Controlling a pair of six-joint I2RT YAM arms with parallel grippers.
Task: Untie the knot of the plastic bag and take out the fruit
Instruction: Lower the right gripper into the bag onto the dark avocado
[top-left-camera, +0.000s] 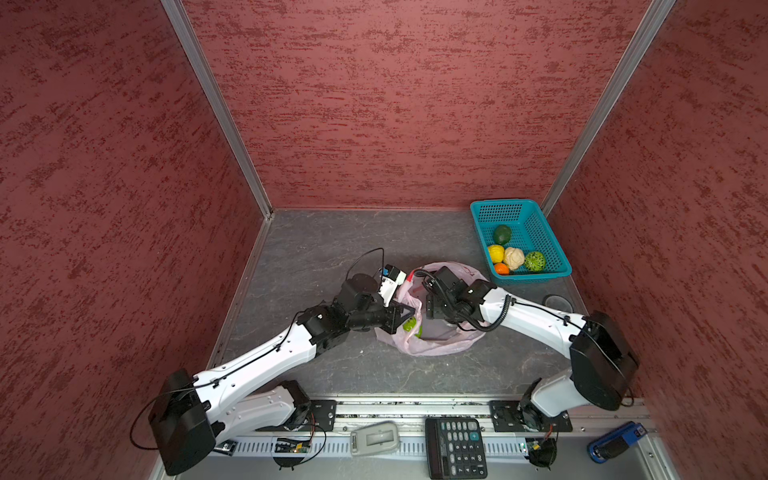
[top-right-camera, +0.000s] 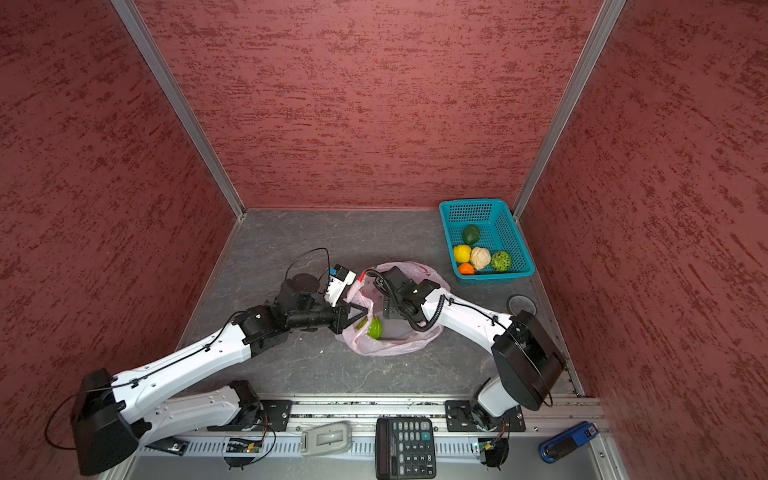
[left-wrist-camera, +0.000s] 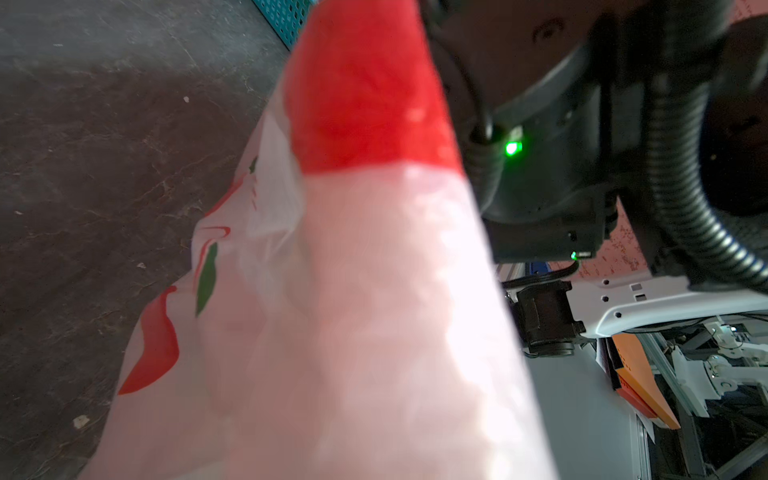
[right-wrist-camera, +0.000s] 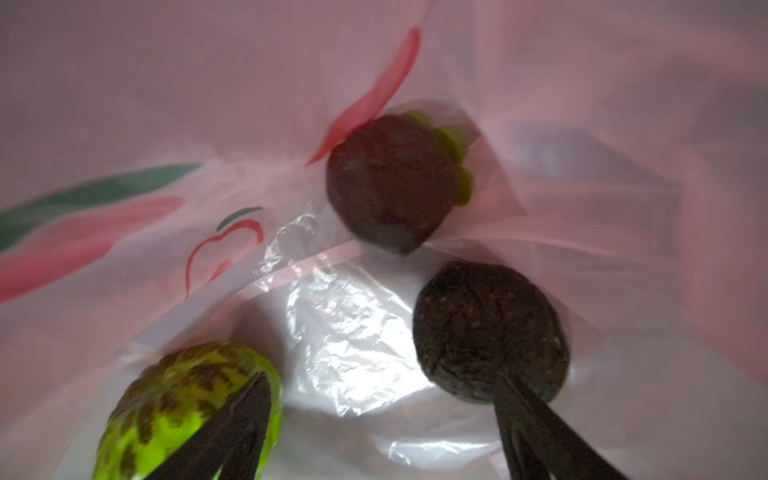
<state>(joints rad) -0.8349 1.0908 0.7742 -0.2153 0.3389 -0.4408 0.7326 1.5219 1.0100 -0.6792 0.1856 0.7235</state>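
Inside the plastic bag (right-wrist-camera: 124, 83), right tool (right-wrist-camera: 382, 376) spread apart may snag film with dark fruit (right-wrist-camera: 490, 332) if left tool (top-left-camera: 411, 311), clamped on rim, slips.

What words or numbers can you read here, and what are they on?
"+": teal key of the calculator.
Other calculator keys: too small to read.
Print on the plastic bag: red and green pictures, no word I can read.
Label on the blue device: too small to read.
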